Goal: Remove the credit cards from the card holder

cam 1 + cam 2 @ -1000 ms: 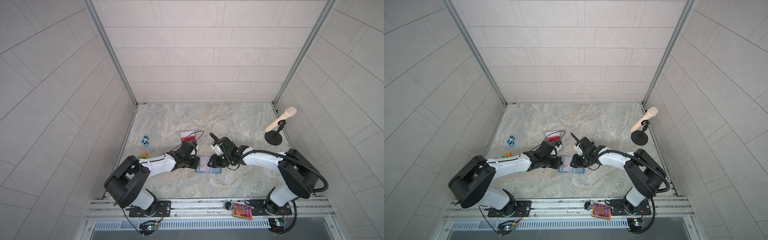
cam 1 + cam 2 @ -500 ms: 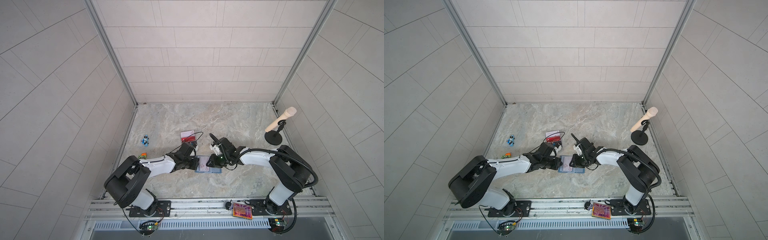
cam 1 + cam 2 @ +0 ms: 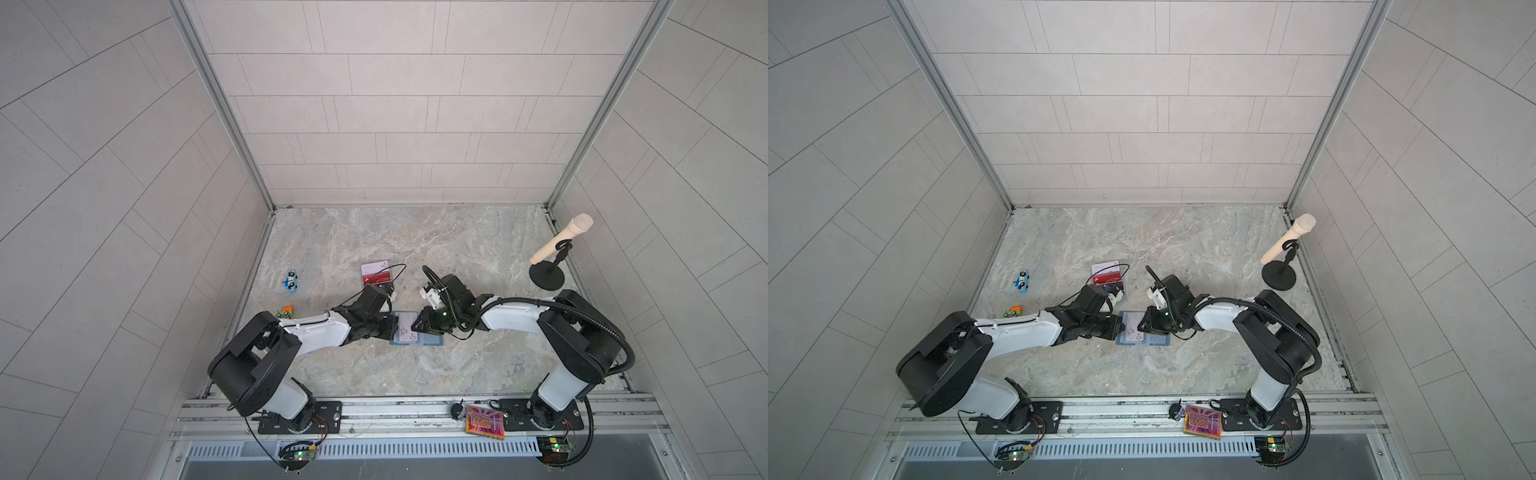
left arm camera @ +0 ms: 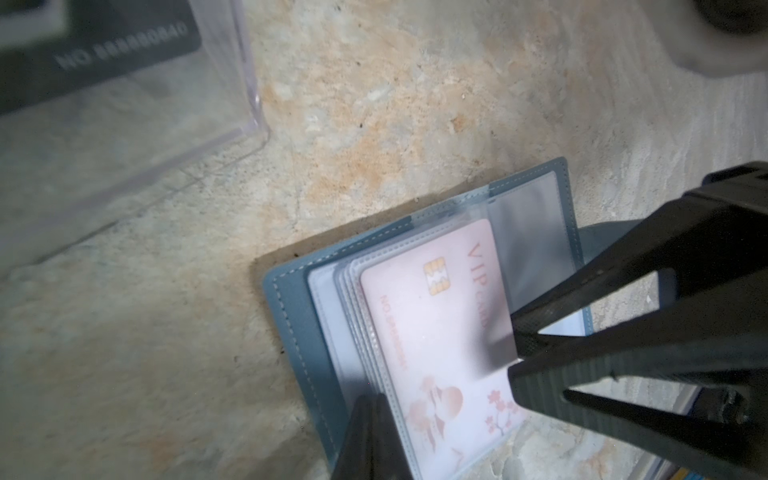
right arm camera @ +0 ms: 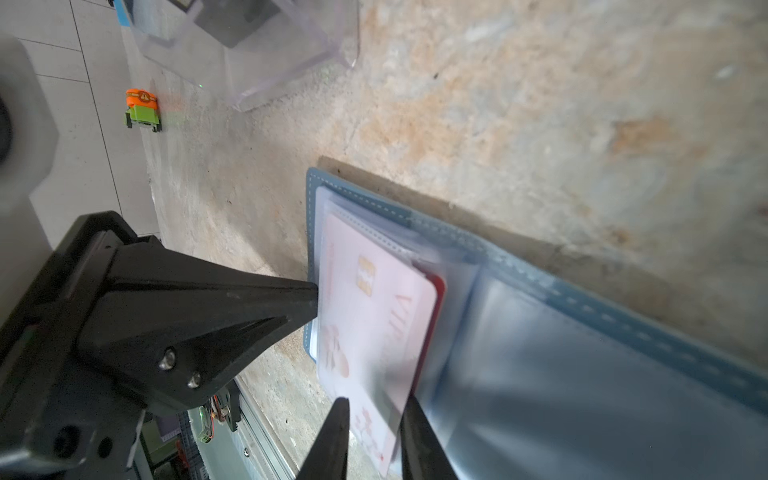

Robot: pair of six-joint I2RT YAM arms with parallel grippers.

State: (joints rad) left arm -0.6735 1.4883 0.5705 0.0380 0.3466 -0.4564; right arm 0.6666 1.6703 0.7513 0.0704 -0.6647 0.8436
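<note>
The slate-blue card holder (image 3: pixel 430 341) lies open on the marble floor between both arms. A pale pink VIP credit card (image 4: pixel 432 332) sticks partly out of its top clear sleeve, and a red card edge (image 5: pixel 435 297) shows beneath it. My left gripper (image 4: pixel 372 432) is shut, its tip pressing the sleeves' outer edge (image 5: pixel 311 297). My right gripper (image 5: pixel 372 419) stands narrowly open. One finger is above the pink card's free edge and one below, with a gap still showing. A dark grey card (image 4: pixel 104 45) stands in the clear stand.
A clear acrylic stand (image 3: pixel 376 274) with a red card in it stands just behind the left gripper. A blue toy car (image 3: pixel 292 281) and an orange-green one (image 3: pixel 285 311) sit at the left. At the right is a microphone on its stand (image 3: pixel 552 266). A patterned tile (image 3: pixel 484 420) lies on the front rail.
The right gripper's jaws have narrowed around the pink card's edge, and that arm's elbow has swung inward. The left arm and the card holder have stayed put.
</note>
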